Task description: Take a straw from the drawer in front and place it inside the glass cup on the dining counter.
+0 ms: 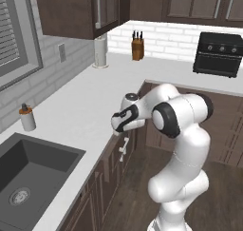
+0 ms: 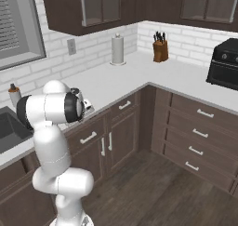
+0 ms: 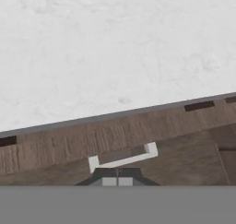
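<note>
Dark drawer (silver handle) shut

You're facing white brick walls, dark brown cabinets, a window upper left, a dark sink lower left, and wood flooring

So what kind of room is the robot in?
It looks like a kitchen. There's a dark sink set in a white worktop, a knife block by the tiled wall, and a black oven sitting on the counter.
</note>
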### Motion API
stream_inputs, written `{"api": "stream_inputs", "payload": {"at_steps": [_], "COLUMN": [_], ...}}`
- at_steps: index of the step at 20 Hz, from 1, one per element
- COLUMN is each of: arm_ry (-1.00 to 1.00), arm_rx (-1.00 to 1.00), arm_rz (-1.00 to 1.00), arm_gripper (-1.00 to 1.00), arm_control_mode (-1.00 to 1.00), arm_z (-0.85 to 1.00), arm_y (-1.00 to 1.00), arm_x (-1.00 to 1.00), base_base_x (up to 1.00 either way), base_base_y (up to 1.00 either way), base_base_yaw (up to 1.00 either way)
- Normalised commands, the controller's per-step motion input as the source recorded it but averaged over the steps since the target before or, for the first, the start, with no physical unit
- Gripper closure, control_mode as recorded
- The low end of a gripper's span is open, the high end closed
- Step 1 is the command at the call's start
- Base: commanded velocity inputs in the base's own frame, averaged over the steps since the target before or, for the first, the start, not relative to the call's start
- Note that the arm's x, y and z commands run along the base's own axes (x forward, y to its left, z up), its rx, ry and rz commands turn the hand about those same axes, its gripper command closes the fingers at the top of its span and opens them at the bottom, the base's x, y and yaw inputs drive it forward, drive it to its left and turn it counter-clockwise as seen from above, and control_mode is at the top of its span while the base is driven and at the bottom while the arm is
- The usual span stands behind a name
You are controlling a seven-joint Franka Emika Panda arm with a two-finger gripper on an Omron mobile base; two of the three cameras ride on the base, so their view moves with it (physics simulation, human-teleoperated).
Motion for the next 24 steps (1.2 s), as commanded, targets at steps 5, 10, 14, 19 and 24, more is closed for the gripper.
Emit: {"api": "stream_inputs", "payload": {"at_steps": [5,10,14,19,24], "arm_ry": [0.0,0.0,0.0,0.0,0.0], "arm_rx": [-0.02,0.0,0.0,0.0,0.0], "arm_rz": [0.0,0.0,0.0,0.0,0.0], "arm_gripper": [1.0,1.0,1.0,1.0,1.0], "arm_control_mode": [-1.0,-1.0,-1.0,-1.0,-1.0], "arm_z": [-0.23,-0.16,-0.16,-0.15,-0.19], "arm_y": [0.07,0.06,0.04,0.0,0.0], "arm_x": [0.06,0.09,0.14,0.14,0.18], "base_base_x": [0.0,0.0,0.0,0.0,0.0], "base_base_y": [0.0,0.0,0.0,0.0,0.0], "base_base_yaw": [0.0,0.0,0.0,0.0,0.0]}}
